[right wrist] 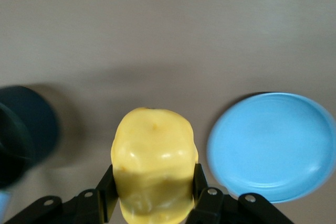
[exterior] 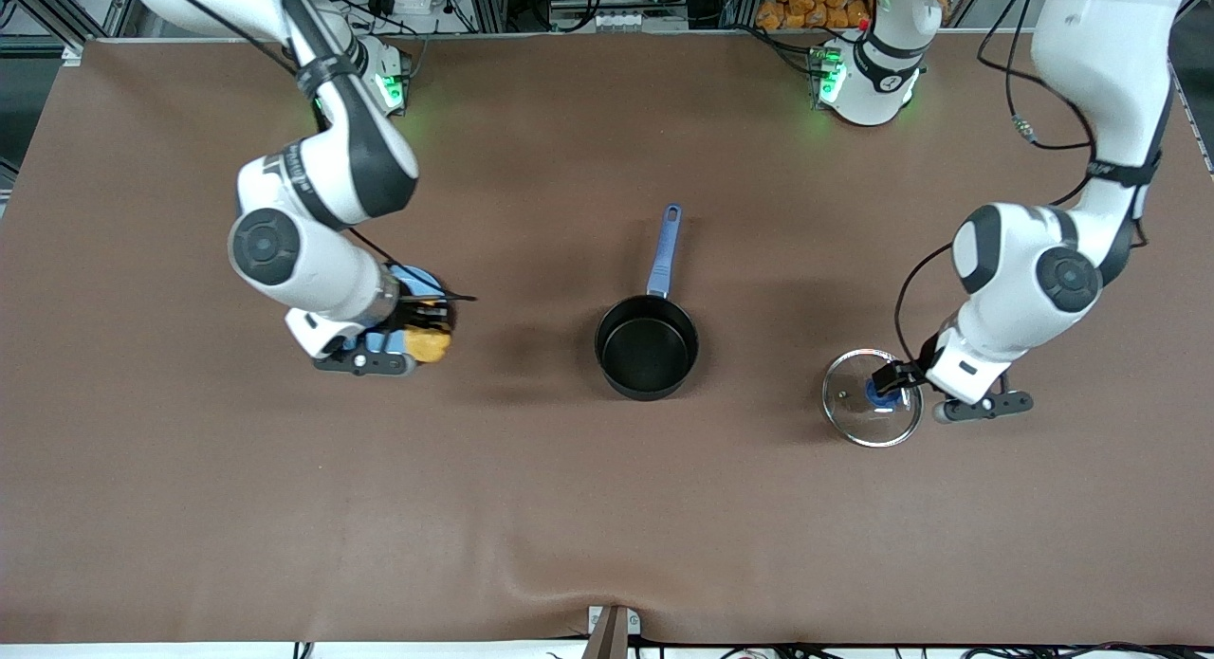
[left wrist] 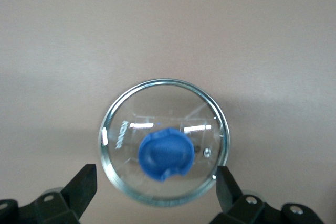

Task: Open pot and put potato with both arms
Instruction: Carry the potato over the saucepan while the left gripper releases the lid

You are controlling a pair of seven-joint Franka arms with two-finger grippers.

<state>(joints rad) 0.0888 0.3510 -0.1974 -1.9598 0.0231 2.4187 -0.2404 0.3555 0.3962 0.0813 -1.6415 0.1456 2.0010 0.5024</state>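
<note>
The pot (exterior: pixel 646 346) stands open at the middle of the desk (exterior: pixel 607 507), its blue handle (exterior: pixel 664 251) pointing toward the robots' bases. Its lid (exterior: pixel 871 397) lies flat on the desk toward the left arm's end, well apart from the pot, blue knob (left wrist: pixel 165 153) up.

The left gripper (left wrist: pixel 155 182) is over the lid, its fingers (left wrist: pixel 84 184) spread wide on either side of the knob and touching nothing.

The right gripper (right wrist: pixel 152 192) is up in the air over the plate (right wrist: pixel 273 148) toward the right arm's end of the desk. Its fingers (right wrist: pixel 107 190) are clamped on the potato (right wrist: pixel 154 171), one on each side. In the right wrist view the light-blue plate lies bare on the desk just beside the lifted potato, and the dark pot shows at the picture's edge.
</note>
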